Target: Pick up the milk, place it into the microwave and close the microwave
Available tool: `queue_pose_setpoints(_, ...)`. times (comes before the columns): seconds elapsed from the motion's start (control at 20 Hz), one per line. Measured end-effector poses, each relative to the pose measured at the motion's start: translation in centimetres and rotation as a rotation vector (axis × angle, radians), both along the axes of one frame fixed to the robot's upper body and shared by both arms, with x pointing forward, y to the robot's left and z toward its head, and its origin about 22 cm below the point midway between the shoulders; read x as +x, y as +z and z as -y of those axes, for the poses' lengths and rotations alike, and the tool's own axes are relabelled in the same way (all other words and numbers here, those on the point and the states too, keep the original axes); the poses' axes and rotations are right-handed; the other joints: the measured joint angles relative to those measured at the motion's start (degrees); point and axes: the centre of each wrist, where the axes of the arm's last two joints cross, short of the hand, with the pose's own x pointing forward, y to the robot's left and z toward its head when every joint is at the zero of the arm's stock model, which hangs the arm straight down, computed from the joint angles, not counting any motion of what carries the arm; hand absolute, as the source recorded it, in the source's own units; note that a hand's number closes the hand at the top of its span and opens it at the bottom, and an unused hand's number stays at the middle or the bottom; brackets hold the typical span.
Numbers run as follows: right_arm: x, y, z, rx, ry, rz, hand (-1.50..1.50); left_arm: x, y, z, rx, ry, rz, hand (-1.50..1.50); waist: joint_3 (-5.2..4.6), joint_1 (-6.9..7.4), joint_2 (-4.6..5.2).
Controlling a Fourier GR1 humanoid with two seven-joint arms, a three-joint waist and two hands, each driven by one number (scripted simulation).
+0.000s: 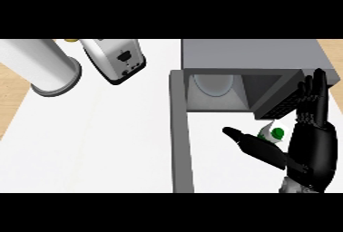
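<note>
The milk (274,132), a small white carton with a green round mark, stands on the white counter just in front of the microwave's right corner. My right hand (313,145) is beside it on the right, open, with straight fingers pointing away from me and the thumb stretched left in front of the carton. The carton sits in the gap between thumb and palm; whether they touch is unclear. The grey microwave (251,52) stands at the back right with its cavity open and a white turntable plate (214,84) inside. Its door (178,136) is swung out toward me on the left side.
A silver toaster (117,59) lies tilted at the back, left of the microwave. A large white cylinder (41,63) stands at the back left. The white counter (94,145) extends left of the door, with a wooden edge at the far left.
</note>
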Motion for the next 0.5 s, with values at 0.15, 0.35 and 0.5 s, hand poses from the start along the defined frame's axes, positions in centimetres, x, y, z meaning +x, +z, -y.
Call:
queue_pose_setpoints(0.15,0.3,-1.1,0.5,0.006,-0.024,-0.026,-1.50,-1.2,0.2,-0.6,-0.003,-0.008,-0.005,-1.50,0.01,0.03,0.01)
queue_pose_setpoints(0.35,0.4,-2.7,0.9,0.008,-0.030,-0.053,-1.50,-2.5,0.2,-1.0,-0.005,-0.010,-0.008,-1.50,0.01,0.04,0.01)
queue_pose_setpoints(0.5,0.2,-4.0,1.4,0.018,-0.036,-0.065,-1.50,-3.3,0.2,-1.8,-0.003,-0.013,-0.009,-1.50,0.02,0.01,0.01)
